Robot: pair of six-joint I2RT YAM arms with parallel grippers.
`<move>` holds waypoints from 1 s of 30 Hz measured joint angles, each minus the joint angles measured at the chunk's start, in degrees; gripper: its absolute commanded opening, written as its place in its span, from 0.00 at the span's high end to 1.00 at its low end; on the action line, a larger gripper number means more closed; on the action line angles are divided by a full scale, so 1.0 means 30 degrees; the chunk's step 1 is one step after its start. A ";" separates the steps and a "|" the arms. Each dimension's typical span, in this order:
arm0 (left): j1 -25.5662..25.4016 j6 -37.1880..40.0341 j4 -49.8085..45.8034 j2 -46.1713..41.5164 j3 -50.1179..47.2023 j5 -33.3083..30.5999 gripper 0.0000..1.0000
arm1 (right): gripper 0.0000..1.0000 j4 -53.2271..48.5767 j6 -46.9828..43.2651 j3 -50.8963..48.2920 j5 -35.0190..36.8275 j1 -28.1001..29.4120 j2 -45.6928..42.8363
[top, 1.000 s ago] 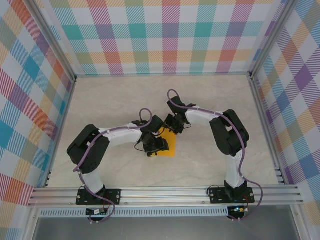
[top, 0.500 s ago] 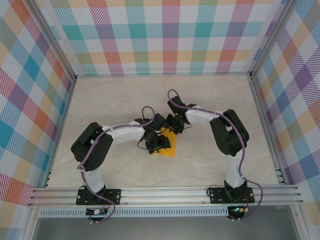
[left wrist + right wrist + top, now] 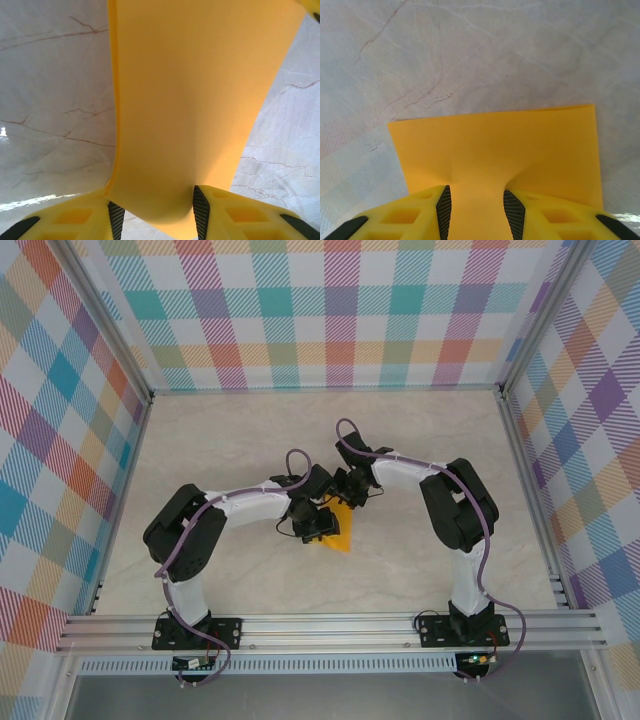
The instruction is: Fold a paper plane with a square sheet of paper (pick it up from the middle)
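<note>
- From above, we see the left gripper (image 3: 318, 527) and the right gripper (image 3: 350, 498) close together, facing each other over the marbled table (image 3: 230, 440).
- The orange-yellow sheet of paper (image 3: 341, 537) lies between them. Its free part sticks out past the left gripper's tip, toward the near edge of the table.
- At the left wrist, we see the left gripper (image 3: 157, 215) clamped on the sheet of paper (image 3: 200, 90). The paper fills only part of the gap between the two black pads (image 3: 116, 220) and bows where they squeeze it.
- Ahead of these fingers the paper runs away as a broad band, wider the farther it gets from the tips. Bare table (image 3: 50, 100) lies on either side.
- At the right wrist, we see the right gripper (image 3: 474, 210) also holding the sheet of paper (image 3: 495, 145). A narrow neck of paper is drawn in between its pads (image 3: 514, 212), with soft creases fanning out from them.
- Just beyond the right fingertips the paper spreads into a flat rectangle with a straight far edge. The table (image 3: 470, 50) is beyond that.
- We cannot tell from these views how many layers the paper has.
</note>
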 measured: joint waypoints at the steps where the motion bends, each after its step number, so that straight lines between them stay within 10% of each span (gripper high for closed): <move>1: 0.0000 0.0000 0.0000 -0.0087 0.0000 0.0000 0.58 | 0.61 0.0000 0.0000 0.0000 -0.0022 -0.0007 0.0000; 30: 0.0138 0.0772 -0.1421 -0.1217 0.0364 0.0648 0.60 | 0.61 -0.0007 -0.0007 0.0000 -0.0233 -0.0102 0.0036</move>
